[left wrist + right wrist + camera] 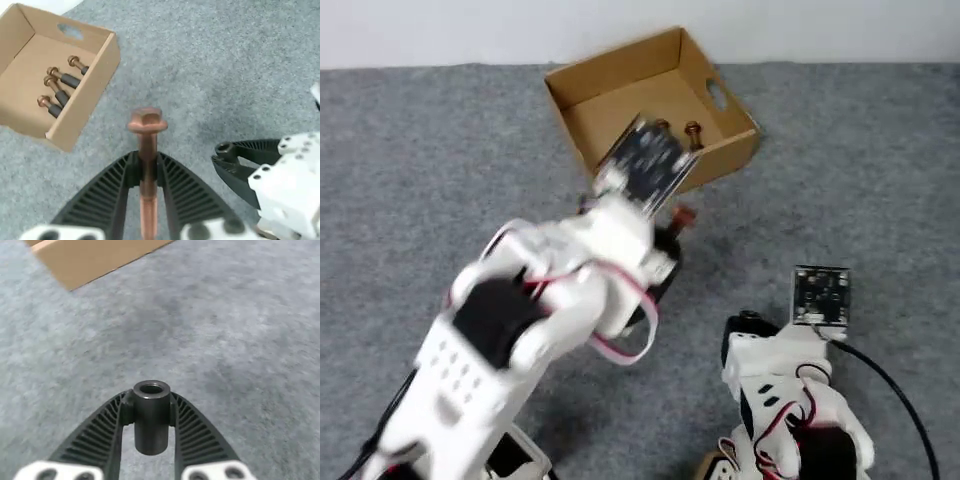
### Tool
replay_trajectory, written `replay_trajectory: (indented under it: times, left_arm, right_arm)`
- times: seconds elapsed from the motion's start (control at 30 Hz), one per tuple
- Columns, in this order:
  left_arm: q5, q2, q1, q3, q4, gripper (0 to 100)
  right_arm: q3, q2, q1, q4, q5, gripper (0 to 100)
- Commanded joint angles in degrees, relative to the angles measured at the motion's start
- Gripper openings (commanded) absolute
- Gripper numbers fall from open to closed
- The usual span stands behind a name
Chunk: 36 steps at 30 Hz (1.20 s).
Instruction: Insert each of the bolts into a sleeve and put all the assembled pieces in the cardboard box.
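Note:
My left gripper (pixel 147 167) is shut on a copper bolt (pixel 146 135), gripped by the shank with the hex head out past the fingertips. In the high view this bolt (pixel 682 215) hangs just in front of the cardboard box (pixel 620 55). The box (pixel 95 75) holds several bolts seated in dark sleeves (pixel 62 80). My right gripper (pixel 150 407) is shut on a black sleeve (pixel 151 420), bore end pointing away from the wrist. In the left wrist view, the right arm's dark fingers (pixel 250 147) sit a short way beside the bolt, apart from it.
Grey carpet covers the table around the box and both arms. The large left arm (pixel 520 320) spans the lower left; the right arm (pixel 790 390) sits at the lower right. A box wall (pixel 85 257) shows in the right wrist view, beyond the sleeve.

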Motion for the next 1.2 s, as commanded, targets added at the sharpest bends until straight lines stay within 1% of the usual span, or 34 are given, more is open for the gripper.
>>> replay_trajectory:
  times: [0.0, 0.13, 0.27, 0.37, 0.5, 0.6, 0.7, 0.77, 0.9, 1.0, 1.17]
  left_arm:
    - [0.6, -15.7, -0.4, 12.8, -6.9, 0]
    - [0.6, -29.9, -0.4, 25.2, -11.2, 0]
    - [1.0, -40.3, -0.4, 33.7, -11.3, 1]
    - [1.2, -46.7, -0.4, 37.7, -13.3, 1]
    - [4.4, -53.4, -0.3, 41.5, -18.3, 1]
    - [5.3, -55.7, -0.3, 42.9, -19.8, 1]
    - [7.5, -57.2, -0.4, 43.0, -20.9, 1]
    - [9.8, -57.8, -0.4, 43.0, -21.9, 1]
    - [13.5, -58.6, -0.3, 43.2, -23.5, 1]
    - [14.1, -58.6, -0.1, 44.3, -23.7, 1]
    - [14.2, -58.6, -0.3, 47.3, -23.7, 1]
  right_arm:
    - [-0.6, 0.0, -5.9, -1.5, -0.4, 0.8]
    - [-0.6, 0.0, -13.1, -1.5, -0.4, 0.8]
    - [-0.7, 0.0, -19.5, -1.5, -0.4, 0.8]
    - [-0.7, 0.0, -24.6, -2.2, 0.9, 0.8]
    - [-0.7, 0.1, -29.4, -8.9, 3.3, 0.8]
    - [-0.7, 0.6, -32.7, -12.1, 6.7, 0.8]
    - [-0.7, 0.6, -35.8, -14.6, 12.0, 0.8]
    - [-0.8, 0.4, -37.1, -17.5, 15.1, 0.8]
    - [-0.8, 0.7, -37.3, -24.8, 19.0, 0.8]
    - [-0.8, 0.7, -37.3, -28.1, 22.1, 0.8]
    - [-1.6, 0.6, -37.3, -28.8, 22.9, 0.8]
